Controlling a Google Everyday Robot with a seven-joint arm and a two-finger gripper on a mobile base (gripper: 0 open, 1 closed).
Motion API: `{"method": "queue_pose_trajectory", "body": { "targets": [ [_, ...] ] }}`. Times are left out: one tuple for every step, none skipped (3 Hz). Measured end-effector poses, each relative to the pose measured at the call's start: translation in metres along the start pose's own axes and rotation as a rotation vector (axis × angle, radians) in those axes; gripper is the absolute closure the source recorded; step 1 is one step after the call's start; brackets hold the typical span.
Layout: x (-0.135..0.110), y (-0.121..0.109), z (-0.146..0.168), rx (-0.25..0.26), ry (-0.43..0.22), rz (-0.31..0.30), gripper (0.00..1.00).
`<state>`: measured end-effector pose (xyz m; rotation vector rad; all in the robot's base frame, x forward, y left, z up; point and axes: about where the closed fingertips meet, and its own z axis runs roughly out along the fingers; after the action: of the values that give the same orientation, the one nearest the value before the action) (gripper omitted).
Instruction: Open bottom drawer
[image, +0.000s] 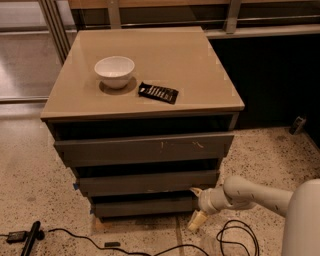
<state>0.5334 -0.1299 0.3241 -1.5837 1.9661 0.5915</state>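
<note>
Gripper (191, 209) sits low at the right end of the bottom drawer (142, 206), fingers spread apart, nothing held. Upper finger (195, 191) is at the gap between the bottom drawer and the middle drawer (147, 182); lower finger (196, 221) points down toward the floor (30, 190). Can't tell if either finger touches the drawer front.

White arm (250, 194) comes in from the lower right, roughly level, just above the floor, wrist bent toward the cabinet.

Bottom drawer is the lowest front, set back under the middle one, looks pushed in. Top drawer (145, 148) has white scuffs and sticks out most.

On the cabinet top (200, 60): white bowl (114, 71) and a black packet (158, 92), near each other, not touching.

Black cable (235, 237) loops on the floor right below the arm. A black tool (31, 237) lies at far left.
</note>
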Motion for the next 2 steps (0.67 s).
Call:
{"method": "queue_pose_trajectory", "body": {
  "targets": [
    [0.006,0.012,0.019,-0.016,-0.053,0.006,0.0],
    [0.019,0.037,0.047,-0.056,-0.111,0.005,0.0]
  ]
}}
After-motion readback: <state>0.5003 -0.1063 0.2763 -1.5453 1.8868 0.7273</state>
